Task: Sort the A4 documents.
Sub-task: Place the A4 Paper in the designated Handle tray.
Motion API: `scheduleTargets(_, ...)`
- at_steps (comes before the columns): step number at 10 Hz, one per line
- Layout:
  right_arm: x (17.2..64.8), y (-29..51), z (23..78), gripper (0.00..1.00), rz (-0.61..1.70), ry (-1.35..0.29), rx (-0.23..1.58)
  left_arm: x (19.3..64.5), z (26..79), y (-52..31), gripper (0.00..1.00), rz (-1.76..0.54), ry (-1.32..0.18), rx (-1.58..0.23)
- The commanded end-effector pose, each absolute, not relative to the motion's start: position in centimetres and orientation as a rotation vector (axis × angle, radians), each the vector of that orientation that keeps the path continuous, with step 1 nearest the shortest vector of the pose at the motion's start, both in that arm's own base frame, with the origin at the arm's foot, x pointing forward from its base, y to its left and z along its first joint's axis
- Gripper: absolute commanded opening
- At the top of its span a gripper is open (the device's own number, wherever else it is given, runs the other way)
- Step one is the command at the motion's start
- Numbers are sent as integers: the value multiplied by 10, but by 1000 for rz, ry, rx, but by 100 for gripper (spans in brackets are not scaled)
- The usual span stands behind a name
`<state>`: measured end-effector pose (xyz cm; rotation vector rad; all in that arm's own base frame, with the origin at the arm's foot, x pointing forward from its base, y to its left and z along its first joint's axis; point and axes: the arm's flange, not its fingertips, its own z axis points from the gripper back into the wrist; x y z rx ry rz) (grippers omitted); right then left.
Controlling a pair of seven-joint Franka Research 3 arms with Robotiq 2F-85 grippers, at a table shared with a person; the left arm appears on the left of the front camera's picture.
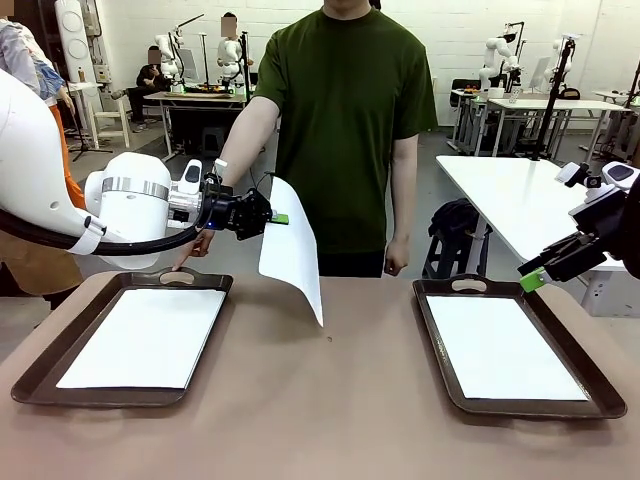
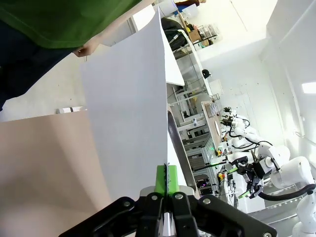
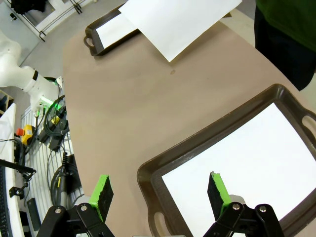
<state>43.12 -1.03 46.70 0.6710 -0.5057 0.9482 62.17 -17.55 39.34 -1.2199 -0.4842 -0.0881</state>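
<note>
My left gripper (image 1: 278, 218) is shut on the top edge of a white A4 sheet (image 1: 293, 248), which hangs in the air over the table between the two trays. In the left wrist view the same sheet (image 2: 126, 113) rises from between the green pads (image 2: 161, 180). Another sheet (image 1: 145, 336) lies in the left dark tray (image 1: 30, 385), and a third sheet (image 1: 503, 347) lies in the right tray (image 1: 436, 335). My right gripper (image 1: 535, 278) hovers open above the right tray's far right corner; its wrist view shows the green fingers (image 3: 102, 193) apart over the tray's sheet (image 3: 247, 158).
A person in a green shirt (image 1: 345, 120) stands at the far side, one hand (image 1: 195, 250) touching the left tray's far handle. The brown tabletop (image 1: 320, 400) lies bare between the trays. A white table (image 1: 520, 200) stands behind on the right.
</note>
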Motion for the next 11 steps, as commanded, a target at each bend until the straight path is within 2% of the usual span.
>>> scheduleTargets(1,431,-10,465,100,958,-505,666,622,393,-175,1,-88,-484,-1220)
scheduleTargets(3,431,-10,465,100,958,-505,666,606,420,-167,1,-268,-435,-1224)
scheduleTargets(6,431,-10,465,100,958,-505,666,566,462,-118,1,-357,-433,-1103)
scheduleTargets(7,431,-10,465,100,958,-505,666,551,460,-100,1,-342,-395,-1083)
scheduleTargets(9,431,-10,465,100,958,-505,666,518,447,-74,1,-294,-341,-1150)
scheduleTargets(11,431,-10,465,100,958,-505,666,492,429,-52,1,-260,-267,-1095)
